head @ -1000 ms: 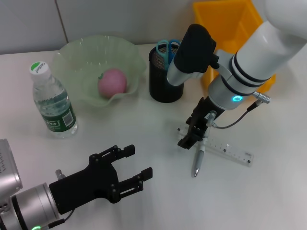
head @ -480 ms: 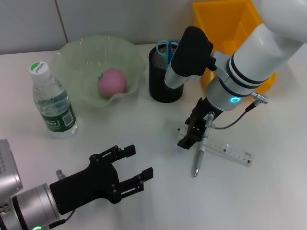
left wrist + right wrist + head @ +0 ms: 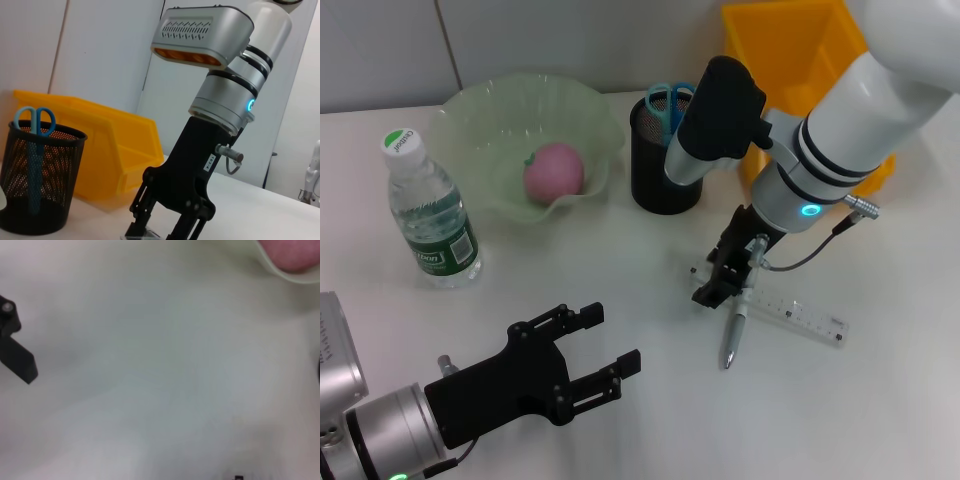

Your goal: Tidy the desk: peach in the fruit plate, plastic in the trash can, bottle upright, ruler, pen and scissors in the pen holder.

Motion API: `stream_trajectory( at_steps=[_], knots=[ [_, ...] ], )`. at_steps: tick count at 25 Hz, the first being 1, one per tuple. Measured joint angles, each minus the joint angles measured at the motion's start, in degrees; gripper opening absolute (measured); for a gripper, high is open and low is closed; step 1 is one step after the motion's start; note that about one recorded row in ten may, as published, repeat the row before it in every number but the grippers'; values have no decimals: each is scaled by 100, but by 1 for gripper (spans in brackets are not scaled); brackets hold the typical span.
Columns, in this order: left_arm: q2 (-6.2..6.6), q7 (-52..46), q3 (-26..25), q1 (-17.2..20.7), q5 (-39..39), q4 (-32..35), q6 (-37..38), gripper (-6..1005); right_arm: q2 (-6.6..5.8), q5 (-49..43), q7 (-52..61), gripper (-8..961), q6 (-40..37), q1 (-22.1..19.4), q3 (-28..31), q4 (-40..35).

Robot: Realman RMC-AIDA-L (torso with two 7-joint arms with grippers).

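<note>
- Head view: the right gripper (image 3: 720,275) is down at the desk (image 3: 880,400), fingers pointing down over the far end of the ruler (image 3: 790,312) and the top of the pen (image 3: 733,330). The fingers are apart and do not hold anything yet.
- The pen lies just below the gripper, its long axis running towards the robot, silver tip nearest. The ruler's long axis runs to the robot's right, across the pen. Both lie far nearer the right arm than the left.
- The left gripper (image 3: 585,365) hovers low near the front edge, well apart from them, fingers spread and holding nothing.
- The peach (image 3: 554,170) sits in the plate (image 3: 470,115), the bottle (image 3: 427,212) stands upright beside it, and the scissors (image 3: 667,104) stand in the holder (image 3: 655,180), with the bin (image 3: 790,45) behind.
- Left wrist view: the right gripper (image 3: 167,227) stands on the desk by the holder (image 3: 37,185), scissors (image 3: 34,150) in it, bin (image 3: 115,150) behind; its fingertips are cut off.
- Right wrist view: bare desk (image 3: 160,380), an edge of the peach (image 3: 292,255), a black finger (image 3: 15,350) of the left gripper farther off.
- My guess: the pen or ruler is next, with a short lift to the holder behind.
</note>
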Motion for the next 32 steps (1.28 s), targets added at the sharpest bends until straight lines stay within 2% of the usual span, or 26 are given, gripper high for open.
stream_trajectory(
  at_steps=[5,8,12,16,17,18,24,28,32],
  knots=[
    [-3,0,-34,15,-1,-17,0,755,-4,-4,12,595,43,44,1,175],
    [-3,0,-38,19,-2,-14,0,755,-7,-6,68,389,43,56,18,162],
    [-3,0,-43,27,-6,3,0,755,-21,-7,141,384,-43,16,83,-5],
    [-4,0,-43,43,-9,5,21,755,-29,-5,239,383,-393,-131,281,-550],
    [-4,0,-43,43,-9,5,21,755,-22,3,320,383,-619,-262,449,-1025],
    [-4,0,-43,47,-9,5,23,755,-22,3,320,383,-619,-262,449,-1025],
    [-4,0,-43,61,-9,14,28,755,-22,327,586,382,-800,-798,1078,-2672],
    [-3,0,-43,87,-9,29,57,755,-24,1041,443,382,-371,-1173,1355,-3265],
    [-8,0,-43,88,-9,32,65,755,-23,1776,-16,382,461,-1482,1371,-3319]
  ],
)
